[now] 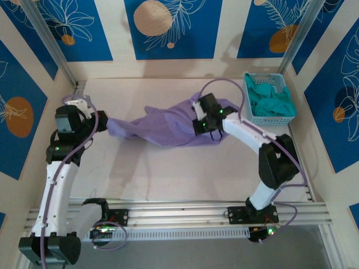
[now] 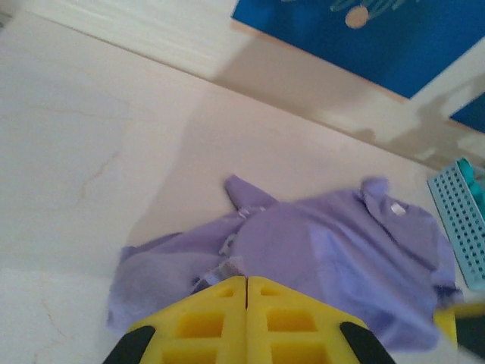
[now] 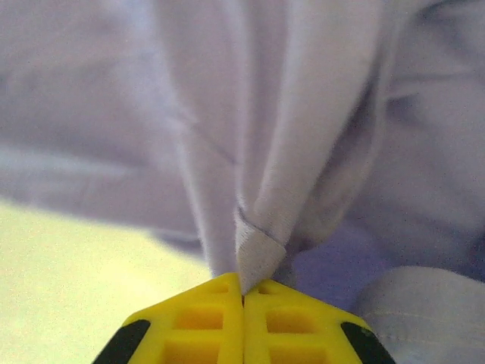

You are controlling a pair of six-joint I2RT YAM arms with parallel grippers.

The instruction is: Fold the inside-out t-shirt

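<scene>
Since the shirt (image 1: 162, 126) lies crumpled rather than flat, this looks like the spreading-out step, with no fold made yet. Nearest, the left gripper (image 2: 246, 282) is closed tight. A bunched edge of cloth is drawn right up to its tips, so it seems to pinch the shirt's left end, which in the top view tapers to a point there. Further in, the right gripper (image 3: 242, 280) is clamped on a narrow fold of lavender cloth that fans out beyond its tips; from above it sits over the shirt's right part. The shirt lies in the middle of the table (image 1: 168, 179), its long axis running left to right and slanting a little toward the far right. A small white tag (image 2: 394, 208) at the collar puts the neck end to the right, toward the basket (image 1: 275, 119) in the far corner. The next move, I judge, calls for drawing the two pinches apart, keeping both grips, and lowering the cloth flat.
</scene>
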